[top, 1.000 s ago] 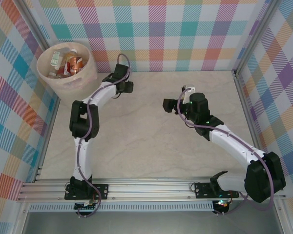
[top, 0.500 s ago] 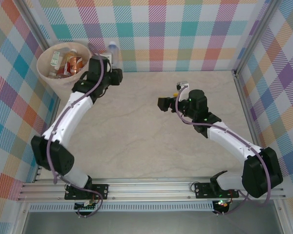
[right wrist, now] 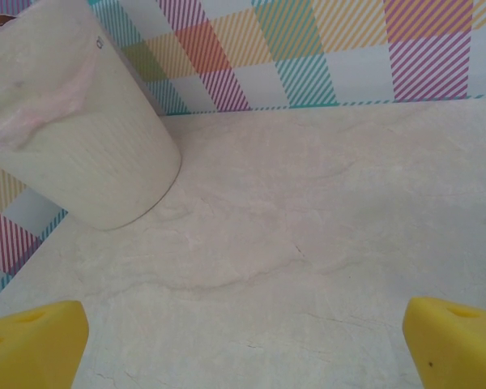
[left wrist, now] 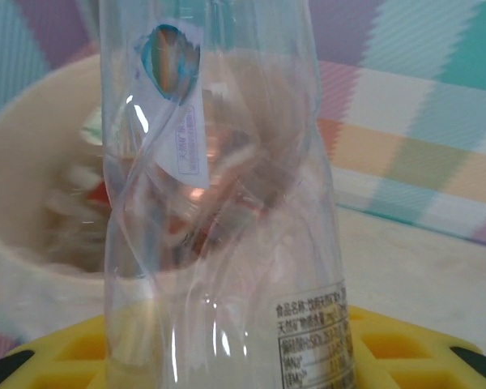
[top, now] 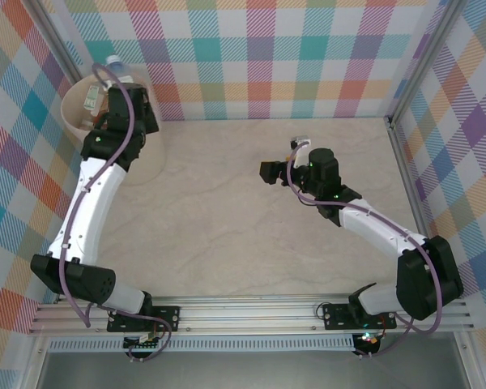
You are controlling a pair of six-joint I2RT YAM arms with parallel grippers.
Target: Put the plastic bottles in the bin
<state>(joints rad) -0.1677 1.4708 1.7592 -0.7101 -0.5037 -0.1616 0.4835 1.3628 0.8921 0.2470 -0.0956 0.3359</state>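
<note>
My left gripper [top: 123,91] is shut on a clear crushed plastic bottle [top: 115,66] and holds it upright above the bin [top: 71,113], a pale tub in the far left corner. Close up in the left wrist view, the bottle [left wrist: 227,203] stands between the yellow pads [left wrist: 413,344], its printed label low on the right. The bin [left wrist: 24,186] lies behind it, blurred, with several bottles inside [top: 91,97]. My right gripper [top: 267,172] hangs open over the middle of the table, its yellow fingertips [right wrist: 32,340] wide apart above bare tabletop, and the bin [right wrist: 89,146] is far to its left.
Checked walls close in the table at the back and on both sides. The marbled tabletop [top: 227,219] stretches between the two arms. Metal rails [top: 251,312] run along the near edge by the arm bases.
My left arm has swung left along the back wall with the bottle, from beside the bin to above it. The right gripper has shifted only slightly left.
</note>
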